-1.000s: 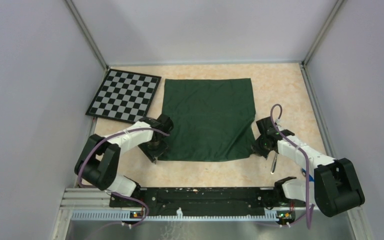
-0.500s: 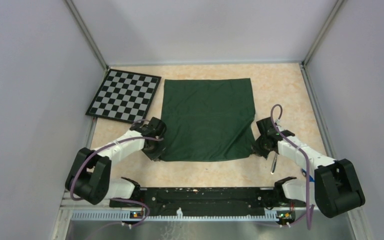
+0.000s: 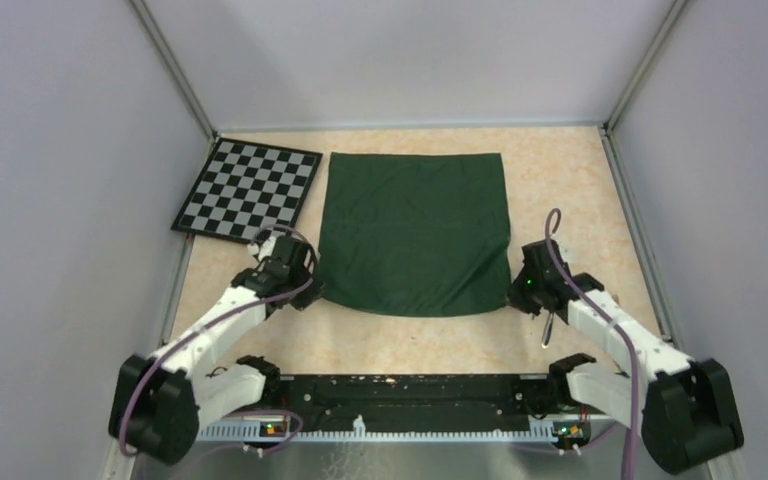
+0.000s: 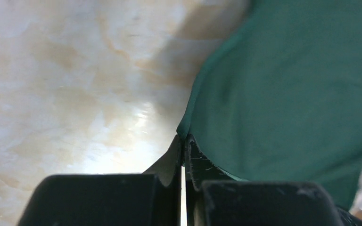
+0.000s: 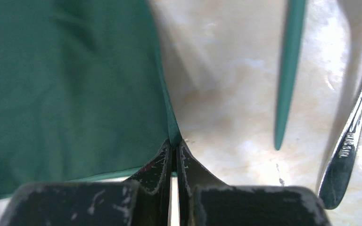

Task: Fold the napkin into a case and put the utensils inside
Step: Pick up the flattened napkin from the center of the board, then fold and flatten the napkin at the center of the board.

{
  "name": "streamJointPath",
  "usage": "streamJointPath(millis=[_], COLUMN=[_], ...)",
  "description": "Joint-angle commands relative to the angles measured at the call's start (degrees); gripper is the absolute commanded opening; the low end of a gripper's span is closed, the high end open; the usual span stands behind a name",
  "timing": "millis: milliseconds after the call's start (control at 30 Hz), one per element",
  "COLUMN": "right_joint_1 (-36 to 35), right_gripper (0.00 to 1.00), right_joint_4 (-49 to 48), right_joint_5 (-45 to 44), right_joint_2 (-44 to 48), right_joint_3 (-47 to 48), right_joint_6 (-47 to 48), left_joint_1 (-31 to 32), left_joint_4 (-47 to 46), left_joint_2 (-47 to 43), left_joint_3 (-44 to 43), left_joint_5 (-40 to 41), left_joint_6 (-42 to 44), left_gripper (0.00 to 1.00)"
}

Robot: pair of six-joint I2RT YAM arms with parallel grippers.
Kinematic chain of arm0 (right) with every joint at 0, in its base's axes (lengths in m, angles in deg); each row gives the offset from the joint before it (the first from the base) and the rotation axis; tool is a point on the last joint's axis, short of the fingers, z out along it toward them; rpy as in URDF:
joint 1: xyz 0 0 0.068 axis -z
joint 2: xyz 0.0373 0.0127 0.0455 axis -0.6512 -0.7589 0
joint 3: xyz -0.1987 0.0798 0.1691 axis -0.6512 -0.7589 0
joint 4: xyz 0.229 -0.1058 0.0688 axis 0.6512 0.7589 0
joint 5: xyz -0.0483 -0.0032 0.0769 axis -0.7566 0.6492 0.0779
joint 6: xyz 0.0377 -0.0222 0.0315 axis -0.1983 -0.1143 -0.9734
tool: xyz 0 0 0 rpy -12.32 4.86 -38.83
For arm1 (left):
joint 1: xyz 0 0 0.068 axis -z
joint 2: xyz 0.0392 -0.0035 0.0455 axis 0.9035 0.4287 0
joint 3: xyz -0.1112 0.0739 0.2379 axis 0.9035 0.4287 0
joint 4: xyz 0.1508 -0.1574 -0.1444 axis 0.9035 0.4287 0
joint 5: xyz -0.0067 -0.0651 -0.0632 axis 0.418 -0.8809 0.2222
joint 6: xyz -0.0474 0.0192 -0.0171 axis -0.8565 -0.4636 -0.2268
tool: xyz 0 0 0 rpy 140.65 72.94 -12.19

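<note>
left hand (image 4: 183,141): pinching napkin (image 4: 287,84) corner | right hand (image 5: 174,146): pinching opposite corner

Napkin (image 3: 415,230): spread flat on the table (image 3: 580,180), mid-width, its near edge bowed. Checkered board (image 3: 250,190): left of the napkin, level with its far half, just beside it but apart. Left gripper (image 4: 184,145): at the napkin's near left corner, pinching the edge. Right gripper (image 5: 174,147): at the napkin's near right corner, likewise pinching the edge. Utensils (image 5: 353,127): two slim pieces side by side on the table, right of the napkin's near right corner, apart from it.
</note>
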Motion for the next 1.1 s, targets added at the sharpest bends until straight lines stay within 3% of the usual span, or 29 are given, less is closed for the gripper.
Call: streamJointPath(millis=[0, 267, 433, 600, 667, 767, 867, 967, 1067], right_joint_1=[-0.5, -0.5, -0.4, 0.0, 0.0, 0.0, -0.1, 0.1, 1.5], right_gripper=[0.0, 0.0, 0.0, 0.0, 0.0, 0.0, 0.0, 0.0, 0.0], right_joint_4=[-1.6, -1.7, -7.8, -9.4, -8.5, -4.1, -2.5, -8.4, -15.4], right_joint_5=[6.4, 24.4, 33.7, 32.5, 26.5, 10.2, -3.2, -7.4, -8.6], right_joint_2=[13.3, 38.1, 43.1, 41.3, 39.9, 36.4, 27.2, 16.9, 6.3], right_joint_3=[3.2, 20.1, 30.9, 39.7, 40.9, 40.7, 40.3, 39.0, 38.4], right_joint_6=[12.6, 20.9, 14.2, 12.8, 13.6, 13.9, 15.5, 18.4, 21.1], left_joint_1=[-0.3, -0.4, -0.4, -0.3, -0.3, -0.3, -0.3, -0.5, -3.4], left_joint_4=[-1.2, -4.0, -6.7, -13.0, -16.4, -20.8, -16.3, -14.0, -19.1], left_joint_2=[-14.1, -37.0, -41.4, -41.3, -39.7, -33.5, -22.4, -8.2, 4.5], left_joint_3=[-6.1, -22.4, -34.6, -40.5, -39.5, -37.2, -39.0, -42.7, -44.9], left_joint_5=[-3.8, -10.4, -17.9, -17.9, -16.1, -12.2, -0.3, 7.1, 5.8], left_joint_6=[9.1, 22.9, 28.1, 28.8, 28.8, 28.7, 27.2, 30.0, 32.3], left_gripper=[0.0, 0.0, 0.0, 0.0, 0.0, 0.0, 0.0, 0.0, 0.0])
